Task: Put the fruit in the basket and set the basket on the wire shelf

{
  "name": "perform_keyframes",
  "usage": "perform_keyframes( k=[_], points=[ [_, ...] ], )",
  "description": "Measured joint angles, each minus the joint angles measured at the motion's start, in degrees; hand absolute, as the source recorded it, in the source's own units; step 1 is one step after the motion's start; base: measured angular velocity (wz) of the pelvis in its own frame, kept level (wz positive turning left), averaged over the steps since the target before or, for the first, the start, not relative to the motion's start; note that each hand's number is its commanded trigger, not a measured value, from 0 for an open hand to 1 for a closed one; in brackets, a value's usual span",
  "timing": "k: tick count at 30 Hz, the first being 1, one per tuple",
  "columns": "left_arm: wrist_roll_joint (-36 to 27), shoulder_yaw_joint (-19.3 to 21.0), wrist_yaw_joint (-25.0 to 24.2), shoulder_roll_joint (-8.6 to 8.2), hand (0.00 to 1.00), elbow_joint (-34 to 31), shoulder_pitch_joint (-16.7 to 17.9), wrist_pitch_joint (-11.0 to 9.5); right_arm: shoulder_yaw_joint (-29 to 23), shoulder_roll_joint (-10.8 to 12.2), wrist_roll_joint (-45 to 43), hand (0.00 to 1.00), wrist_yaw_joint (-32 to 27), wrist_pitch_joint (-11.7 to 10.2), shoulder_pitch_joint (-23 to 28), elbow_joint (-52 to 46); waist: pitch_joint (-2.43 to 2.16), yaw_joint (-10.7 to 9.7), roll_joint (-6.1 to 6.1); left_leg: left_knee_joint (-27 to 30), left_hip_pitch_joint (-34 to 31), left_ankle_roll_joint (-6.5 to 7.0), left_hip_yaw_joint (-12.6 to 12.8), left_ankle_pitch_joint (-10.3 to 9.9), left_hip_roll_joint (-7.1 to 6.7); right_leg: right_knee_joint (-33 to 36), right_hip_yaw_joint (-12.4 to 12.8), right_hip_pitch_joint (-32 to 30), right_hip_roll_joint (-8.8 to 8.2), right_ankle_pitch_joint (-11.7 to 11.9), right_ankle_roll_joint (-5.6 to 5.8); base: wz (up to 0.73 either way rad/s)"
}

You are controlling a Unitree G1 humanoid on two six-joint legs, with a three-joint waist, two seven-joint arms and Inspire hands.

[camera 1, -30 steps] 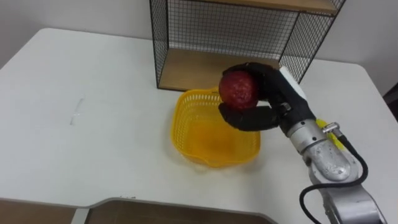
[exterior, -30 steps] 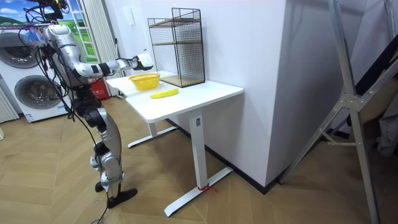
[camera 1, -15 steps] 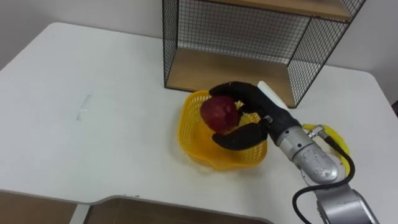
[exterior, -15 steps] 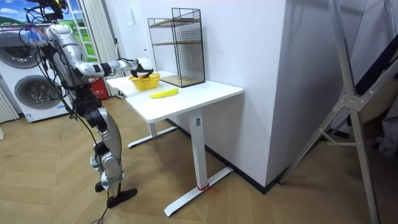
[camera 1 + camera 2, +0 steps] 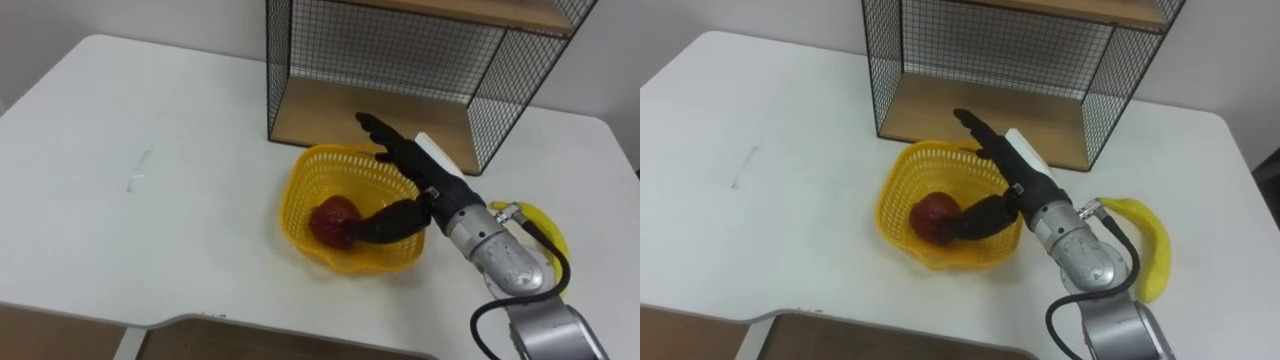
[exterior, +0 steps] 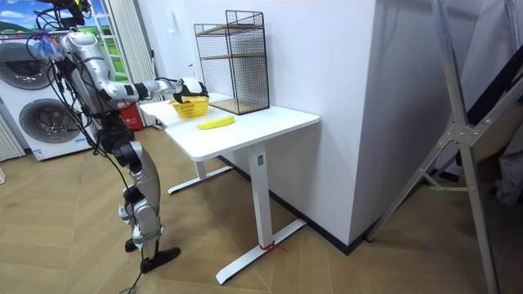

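My right hand [image 5: 420,185] hangs open over the right half of the yellow basket [image 5: 297,200], fingers straight and spread toward the shelf, holding nothing. My thumb reaches down inside the basket to the red fruit [image 5: 333,220]; whether its tip touches the fruit or sits just beside it I cannot tell. The fruit lies on the basket floor, toward the front-left wall. My forearm crosses the basket's right rim.

The basket stands on the white table [image 5: 150,120], near the middle and closer to the back edge. Its far rim sits just in front of the wire shelf [image 5: 400,45], whose open front faces me and whose wooden bottom board lies level with the tabletop. To the right of my arm a banana [image 5: 1150,245] lies near the table's right edge, apart from the basket. Left of the basket, white tabletop runs wide to the left edge and the rounded back-left corner.

In the room view I stand at the table's end on that view's left, arm stretched over the basket.
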Motion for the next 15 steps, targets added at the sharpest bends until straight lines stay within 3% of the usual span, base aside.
perform_keyframes(
  k=[9,15],
  points=[
    [0.0,0.7,0.3,-0.01,0.00,0.2,0.4,-0.2,-0.8,-0.1,2.7,0.00,-2.4,-0.1,0.0,0.1,-0.16,-0.1,-0.13,0.3,0.3,0.04,0.0,0.0,-0.04,0.3,0.1,0.2,-0.06,0.0,0.00,0.00],
    [0.0,3.1,1.1,-0.03,0.00,0.3,0.6,-1.0,-7.6,0.0,4.7,0.00,-6.9,-1.2,-0.3,-1.7,-0.14,-0.3,-0.13,0.8,0.1,0.05,0.1,0.0,-0.08,0.2,0.0,0.1,-0.16,0.0,0.00,0.00]
  ],
)
